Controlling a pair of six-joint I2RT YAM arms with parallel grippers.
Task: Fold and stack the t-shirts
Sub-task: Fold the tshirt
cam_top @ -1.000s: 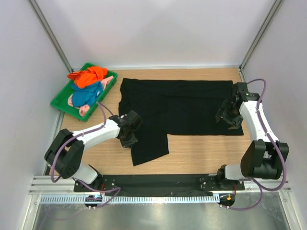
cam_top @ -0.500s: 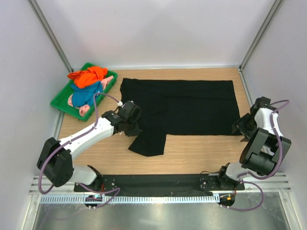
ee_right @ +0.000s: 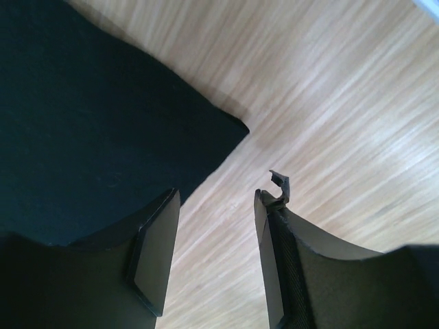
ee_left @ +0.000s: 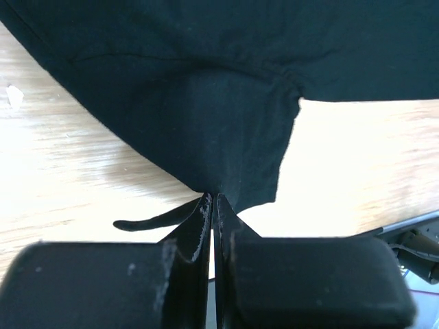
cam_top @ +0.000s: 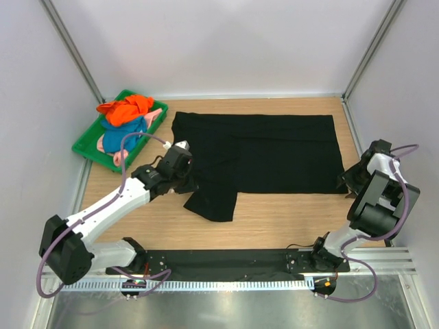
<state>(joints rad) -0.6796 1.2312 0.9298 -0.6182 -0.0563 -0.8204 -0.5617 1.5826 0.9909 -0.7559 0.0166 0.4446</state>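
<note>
A large black t-shirt (cam_top: 274, 154) lies spread flat across the middle of the wooden table, and a flap of it hangs toward the near left (cam_top: 214, 202). My left gripper (cam_top: 184, 175) is shut on the edge of that flap. In the left wrist view the fingertips (ee_left: 214, 200) pinch the black cloth (ee_left: 199, 96), lifting it off the wood. My right gripper (cam_top: 348, 181) is open just off the shirt's near right corner. In the right wrist view its jaws (ee_right: 218, 200) hold only bare wood between them, and the black corner (ee_right: 103, 116) lies just ahead of them.
A green tray (cam_top: 88, 149) at the far left holds crumpled orange (cam_top: 127, 108), blue (cam_top: 123, 137) and pink (cam_top: 121, 157) t-shirts. White walls enclose the table on three sides. A black strip and metal rail run along the near edge.
The left gripper has moved up and slightly forward, lifting the black flap with it. The right gripper has left the shirt's right edge, drawn back to the near right corner, and its jaws have narrowed.
</note>
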